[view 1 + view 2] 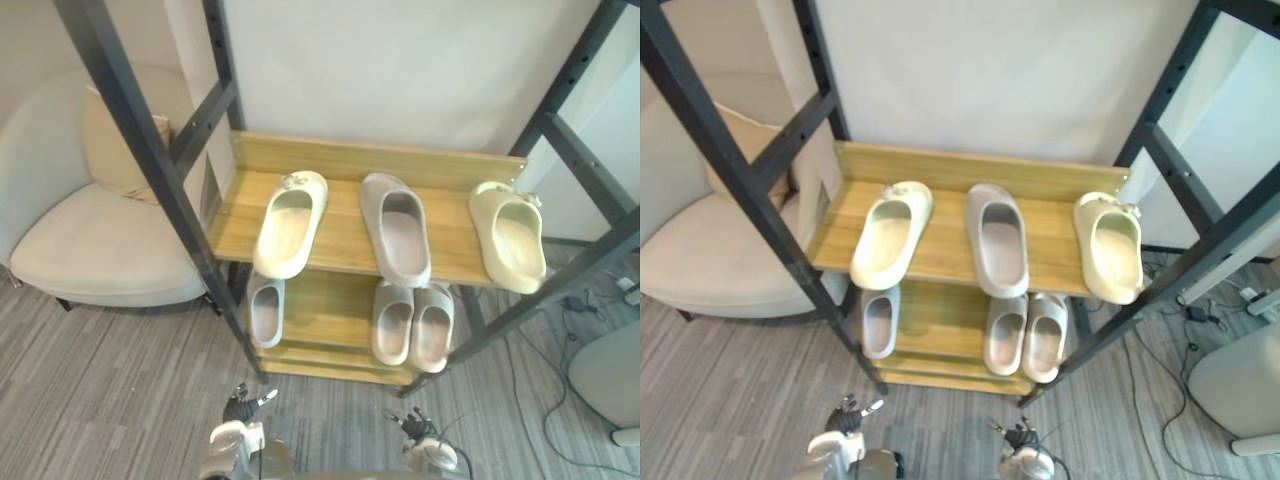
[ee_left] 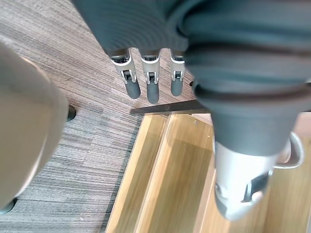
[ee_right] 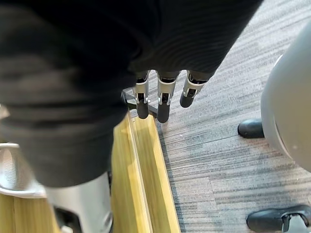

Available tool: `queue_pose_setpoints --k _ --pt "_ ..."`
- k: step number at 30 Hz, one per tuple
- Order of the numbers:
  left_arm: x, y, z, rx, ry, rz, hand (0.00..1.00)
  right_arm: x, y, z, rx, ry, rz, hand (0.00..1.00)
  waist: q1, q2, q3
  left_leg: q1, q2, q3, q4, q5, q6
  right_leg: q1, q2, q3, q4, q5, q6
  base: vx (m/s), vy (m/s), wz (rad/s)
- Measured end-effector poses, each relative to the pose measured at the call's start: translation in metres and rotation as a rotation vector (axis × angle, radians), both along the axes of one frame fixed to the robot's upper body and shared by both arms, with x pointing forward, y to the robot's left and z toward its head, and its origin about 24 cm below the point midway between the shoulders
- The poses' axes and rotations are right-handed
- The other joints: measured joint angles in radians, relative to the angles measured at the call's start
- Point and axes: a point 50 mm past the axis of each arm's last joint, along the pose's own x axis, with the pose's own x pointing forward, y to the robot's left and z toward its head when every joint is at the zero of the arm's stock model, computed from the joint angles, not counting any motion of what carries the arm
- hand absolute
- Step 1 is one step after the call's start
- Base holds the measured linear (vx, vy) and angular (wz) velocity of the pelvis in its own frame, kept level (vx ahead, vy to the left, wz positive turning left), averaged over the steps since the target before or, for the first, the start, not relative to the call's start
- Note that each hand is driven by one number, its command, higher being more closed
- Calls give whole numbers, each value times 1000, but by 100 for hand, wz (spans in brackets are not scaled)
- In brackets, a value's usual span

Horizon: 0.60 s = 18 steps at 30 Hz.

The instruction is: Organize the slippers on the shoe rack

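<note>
Left of the shoe rack [image 1: 345, 160] stands a pale armchair [image 1: 95, 240] with a cushion [image 1: 115, 150] leaning on its back. The left hand [image 1: 240, 410] hangs low over the grey carpet [image 1: 120, 390], just in front of the rack's left front post. Its fingers [image 2: 131, 85] are straight and relaxed, with nothing in them. The rack's upper shelf holds three slippers lying front to back, apart from one another: a cream slipper [image 1: 290, 222] at the left end, a long grey slipper [image 1: 395, 228] in the middle, and a second cream slipper [image 1: 510, 235] at the right end. The rack's lower shelf holds a single grey slipper [image 1: 266, 310] on the left and, toward the right, a grey pair [image 1: 412, 322] lying side by side and touching. The right hand [image 1: 415, 425] hangs in front of the rack's right front post, its fingers [image 3: 163, 102] loose and straight, also empty. Right of the rack stands a pale rounded seat [image 1: 608, 375].
</note>
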Motion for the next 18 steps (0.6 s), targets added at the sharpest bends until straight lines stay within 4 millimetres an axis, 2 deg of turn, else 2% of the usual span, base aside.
queue_pose_setpoints --k 11,12,15,18 --pt "-12 1 -5 0 36 8 0 -5 -9 0 -35 3 -5 0 -8 -7 -34 105 -28 29 -247 139 1 -14 -10 48 -35 13 20 -50 -14 -8" --pt "-14 2 -5 3 41 9 0 -6 -11 1 -47 -2 0 0 -10 2 -40 110 -29 33 -263 146 2 -19 -11 54 -36 15 22 -44 14 -20" --pt "-23 9 -7 23 63 17 0 4 -21 17 -109 -111 11 0 -16 4 -46 112 -32 66 -285 152 4 -39 -10 93 -52 31 38 -20 48 -35" --pt "-32 16 -8 49 88 18 0 25 -31 52 -185 -311 18 0 -27 -8 -46 120 -38 88 -292 144 5 -39 -11 119 -69 48 37 16 51 -24"
